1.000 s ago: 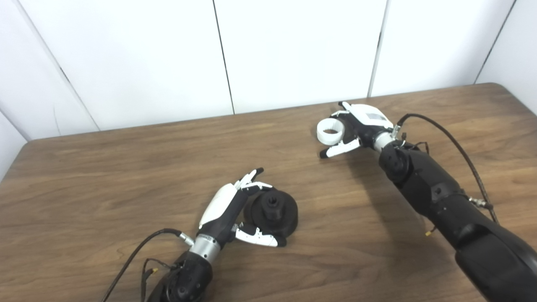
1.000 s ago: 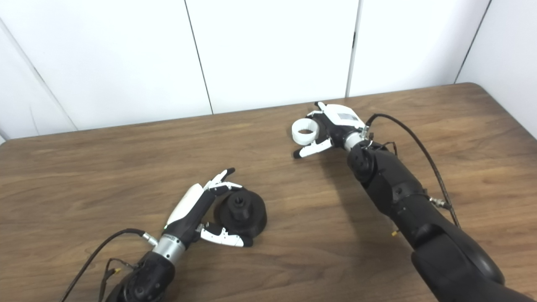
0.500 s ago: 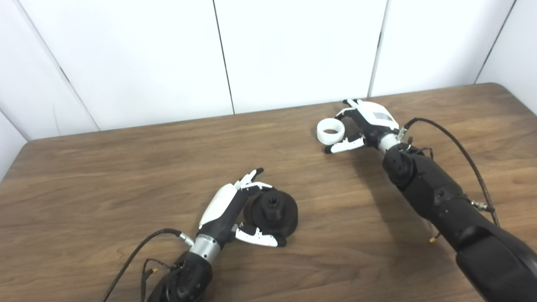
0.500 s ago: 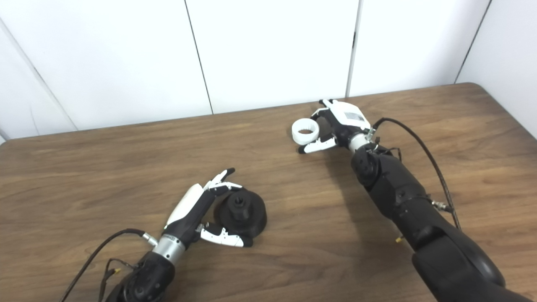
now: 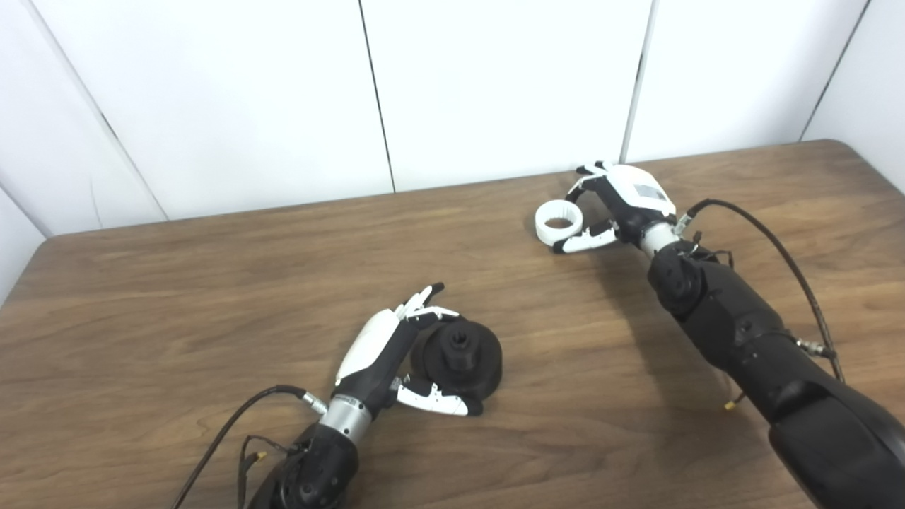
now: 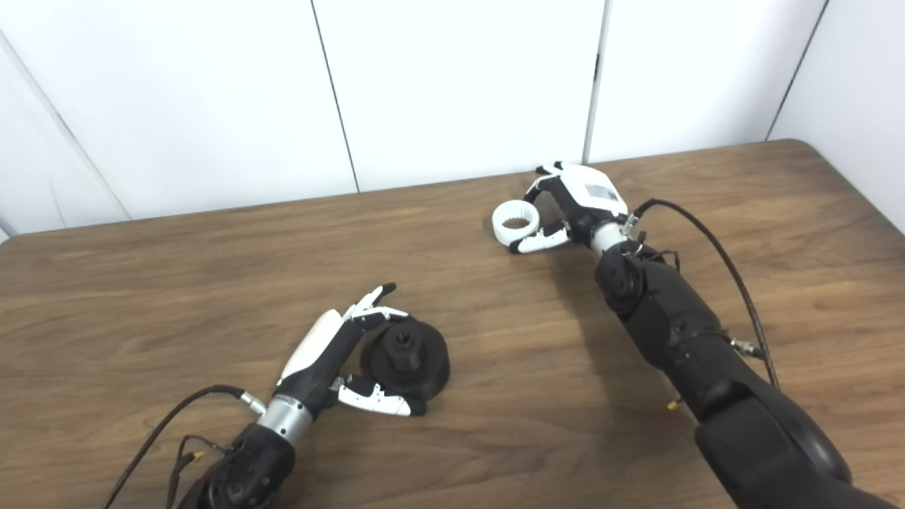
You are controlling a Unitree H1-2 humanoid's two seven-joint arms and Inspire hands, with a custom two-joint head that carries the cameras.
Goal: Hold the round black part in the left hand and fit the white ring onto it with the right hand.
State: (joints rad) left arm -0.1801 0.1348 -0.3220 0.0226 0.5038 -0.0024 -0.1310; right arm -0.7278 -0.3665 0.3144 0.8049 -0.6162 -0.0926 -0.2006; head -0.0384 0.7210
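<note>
Resting flat on the worktop (image 5: pixel 212 297), the white ring (image 5: pixel 558 220) — seemingly light, rigid, slippery — sits between the right hand (image 5: pixel 622 205)'s spread fingers (image 5: pixel 583 242), not yet pinched by its outer wall, while the left hand (image 5: pixel 382 350) loosely cups the black part (image 5: pixel 459 357).

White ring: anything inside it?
The white ring looks empty; bare table shows through it. The right hand curls around its outside; contact is unclear.

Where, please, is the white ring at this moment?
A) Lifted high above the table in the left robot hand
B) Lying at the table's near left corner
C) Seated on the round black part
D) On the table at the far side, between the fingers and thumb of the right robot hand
D: the white ring sits on the table far from the round black part, with the right robot hand curled around it.
</note>
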